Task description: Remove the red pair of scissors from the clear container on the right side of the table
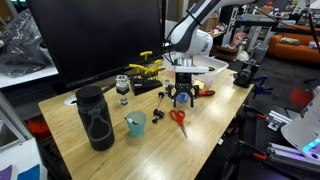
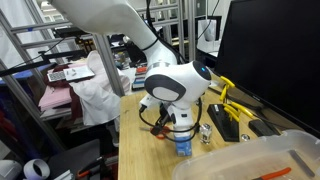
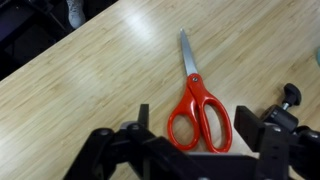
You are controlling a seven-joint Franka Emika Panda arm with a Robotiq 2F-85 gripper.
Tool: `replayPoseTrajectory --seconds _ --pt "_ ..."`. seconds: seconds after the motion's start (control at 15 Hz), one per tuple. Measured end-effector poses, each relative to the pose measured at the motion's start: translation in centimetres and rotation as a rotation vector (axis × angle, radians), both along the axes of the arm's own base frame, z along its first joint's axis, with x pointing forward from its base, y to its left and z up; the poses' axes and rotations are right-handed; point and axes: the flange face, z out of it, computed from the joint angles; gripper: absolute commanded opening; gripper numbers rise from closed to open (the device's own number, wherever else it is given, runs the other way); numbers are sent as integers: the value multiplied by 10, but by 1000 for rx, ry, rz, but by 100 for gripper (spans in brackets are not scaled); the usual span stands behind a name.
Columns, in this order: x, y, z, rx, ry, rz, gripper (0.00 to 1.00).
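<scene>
Hovering wide open, the claw (image 3: 195,124) straddled the red pair of scissors (image 3: 193,88), which lay flat on the tabletop (image 3: 90,70), handles directly beneath, blades pointing away from the wrist.

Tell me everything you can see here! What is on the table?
scissors: one pair, red handles and silvery blades, flat on the table under the tool
table: one, light wood
cup: one, teal, beside the scissors
cylinder: one, black, tall, at the table's end
small bottle: one, clear with a dark top, behind the cylinder
hand tools: a few, yellow and black, by the screen
screen: one, dark, behind the table
clear container: one, whitish, near corner in an exterior view, something reddish-orange inside
arm: one, white
tool: one, black, open, above the scissors' handles
</scene>
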Motion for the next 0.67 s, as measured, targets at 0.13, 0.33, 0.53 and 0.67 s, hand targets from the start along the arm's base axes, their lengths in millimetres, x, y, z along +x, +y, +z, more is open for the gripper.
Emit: replayPoseTrajectory --seconds 0.13,0.33,0.53,0.67 --pt "3 0 2 -2 -11 -2 100" --pt "12 -1 9 -11 -47 -8 100" --pt "12 -1 9 -12 -49 -8 100" --pt "12 -1 9 -12 -49 -8 100"
